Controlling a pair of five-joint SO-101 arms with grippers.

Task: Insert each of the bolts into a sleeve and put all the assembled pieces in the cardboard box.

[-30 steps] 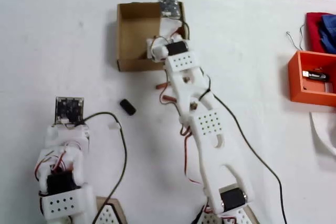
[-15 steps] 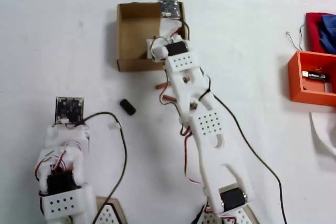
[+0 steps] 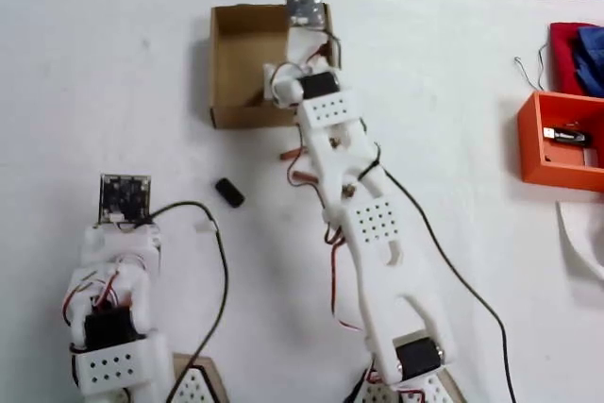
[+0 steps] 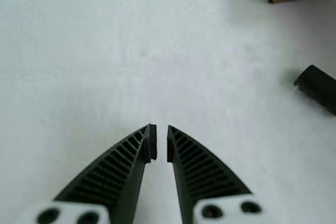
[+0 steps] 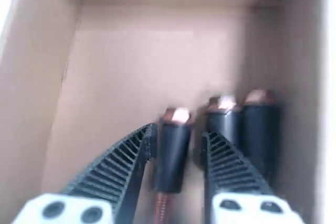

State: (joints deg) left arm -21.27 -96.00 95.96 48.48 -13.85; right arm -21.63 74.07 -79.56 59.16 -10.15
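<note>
My right gripper [image 5: 178, 141] hangs inside the cardboard box [image 3: 231, 49] at the table's far middle. It is open, and an assembled piece [image 5: 172, 153], a black sleeve with a copper bolt head, sits between its fingers. One finger touches the sleeve and the other stands slightly off it. Two more assembled pieces [image 5: 241, 121] lie beside it against the box wall. A lone black sleeve [image 3: 228, 193] lies on the table in front of the box, seen also as the sleeve [image 4: 317, 87] just beyond my left gripper [image 4: 158, 142], which is shut over bare table.
An orange tray [image 3: 540, 153] holding a small dark item stands at the right edge, with red and blue cloth [image 3: 576, 49] behind it. Cables trail around both arms. A thin reddish piece [image 3: 288, 155] lies by the right arm; bolt or wire, I cannot tell.
The right gripper has shifted slightly up and toward the far side. The left arm and the loose sleeve have not moved.
</note>
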